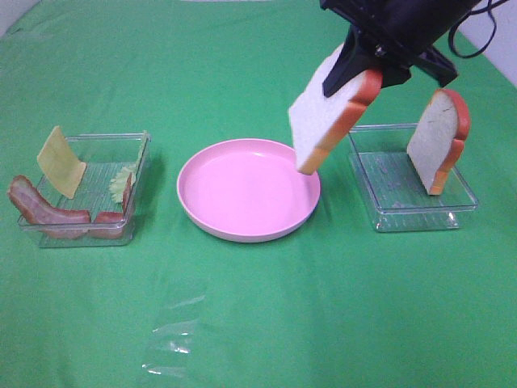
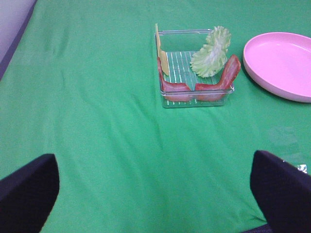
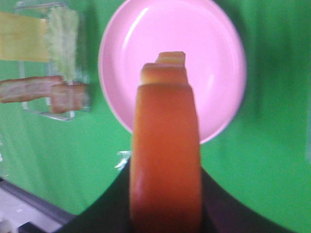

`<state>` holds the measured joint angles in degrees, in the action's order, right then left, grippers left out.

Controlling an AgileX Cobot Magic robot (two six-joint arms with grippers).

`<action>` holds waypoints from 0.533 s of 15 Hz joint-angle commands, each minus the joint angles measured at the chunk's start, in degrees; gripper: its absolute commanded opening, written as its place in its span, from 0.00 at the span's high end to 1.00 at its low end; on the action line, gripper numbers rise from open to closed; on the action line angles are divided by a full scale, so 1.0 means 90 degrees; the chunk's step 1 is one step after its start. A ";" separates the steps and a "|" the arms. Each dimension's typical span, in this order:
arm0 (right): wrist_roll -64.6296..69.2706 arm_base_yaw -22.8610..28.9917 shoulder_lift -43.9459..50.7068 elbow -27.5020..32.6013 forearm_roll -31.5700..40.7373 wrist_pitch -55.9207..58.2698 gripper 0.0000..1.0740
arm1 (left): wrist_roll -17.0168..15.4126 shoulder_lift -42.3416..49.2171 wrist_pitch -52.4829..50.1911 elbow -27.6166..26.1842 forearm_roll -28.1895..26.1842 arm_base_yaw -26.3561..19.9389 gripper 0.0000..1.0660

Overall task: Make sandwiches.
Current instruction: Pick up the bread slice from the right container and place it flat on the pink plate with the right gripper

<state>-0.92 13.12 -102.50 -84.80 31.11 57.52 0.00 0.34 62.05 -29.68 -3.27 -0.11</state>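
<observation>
Right gripper (image 1: 358, 78) is clenched on a bread slice (image 1: 327, 121), tilted over the pink plate (image 1: 242, 233) (base layer, likely); laying it flat is called for. Bacon (image 1: 40, 208), cheese (image 1: 60, 163) and lettuce (image 1: 121, 184) are seen in the left tray (image 1: 105, 139); left gripper (image 2: 154, 194) is spread, empty.

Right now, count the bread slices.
2. One slice hangs from the right hand above the pink plate; the other slice leans in the clear tray on the right.
</observation>
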 commanded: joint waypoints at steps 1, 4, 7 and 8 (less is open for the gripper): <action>-0.1267 0.0000 -0.0019 0.0732 0.1878 -0.0465 1.00 | 0.0000 0.0102 -0.0032 0.0006 0.0013 -0.0006 0.04; -0.2578 0.0000 -0.0598 0.0885 0.3852 -0.0598 1.00 | 0.0000 0.0102 -0.0032 0.0006 0.0013 -0.0006 0.04; -0.3438 0.0000 -0.1394 0.0885 0.5290 -0.0840 1.00 | 0.0000 0.0102 -0.0032 0.0006 0.0013 -0.0006 0.04; -0.3533 0.0006 -0.1572 0.0885 0.5469 -0.0853 1.00 | 0.0000 0.0102 -0.0032 0.0006 0.0013 -0.0006 0.04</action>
<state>-31.11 13.18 -116.60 -77.18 78.32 49.56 0.00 0.34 62.05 -29.68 -3.27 -0.11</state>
